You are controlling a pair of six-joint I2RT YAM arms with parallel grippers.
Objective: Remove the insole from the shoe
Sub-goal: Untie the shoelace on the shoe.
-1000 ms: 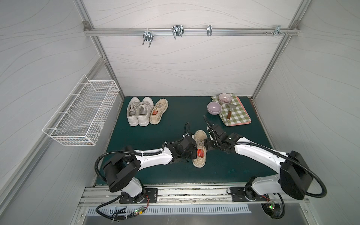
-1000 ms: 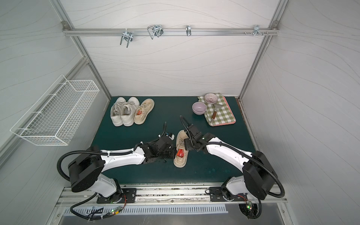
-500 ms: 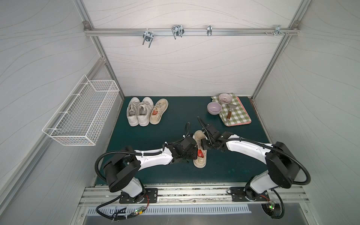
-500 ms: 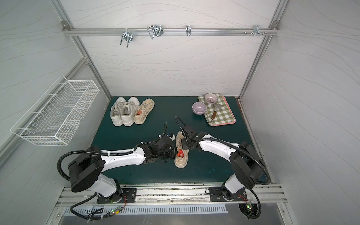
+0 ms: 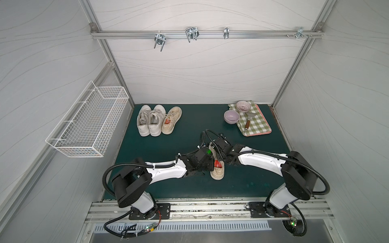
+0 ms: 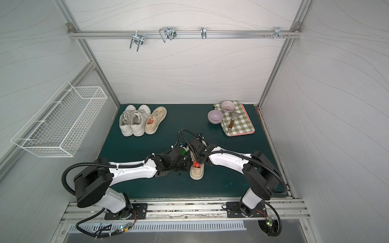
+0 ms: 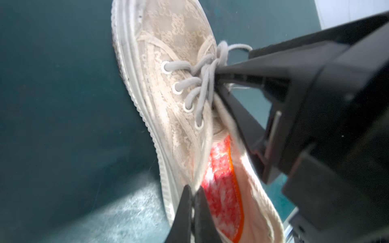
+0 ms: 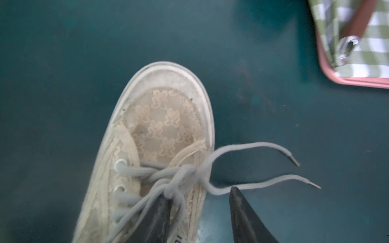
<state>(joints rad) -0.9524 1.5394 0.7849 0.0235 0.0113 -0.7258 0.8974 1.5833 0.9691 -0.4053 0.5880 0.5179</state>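
A beige lace shoe (image 5: 217, 174) (image 6: 196, 174) lies mid-mat, heel toward the front edge. Its red insole (image 5: 218, 163) (image 7: 221, 178) lies inside the opening. My left gripper (image 7: 192, 190) is shut on the shoe's (image 7: 168, 63) collar edge, beside the insole. My right gripper (image 8: 200, 193) is open over the lacing. One finger (image 8: 160, 212) sits under the grey laces (image 8: 160, 178) on top of the shoe (image 8: 164, 122). The other finger (image 8: 242, 210) is outside the shoe's side wall, over the mat, with a gap to the shoe.
Three more shoes (image 5: 156, 122) stand in a row at the back left. A lilac bowl (image 5: 231, 116) and a pink tray (image 5: 257, 134) with checked cloth, a second bowl and a spatula sit back right. A wire basket (image 5: 88, 122) hangs on the left wall.
My right arm has moved left onto the shoe's lacing and its jaws have narrowed. The left gripper has held its grip on the collar.
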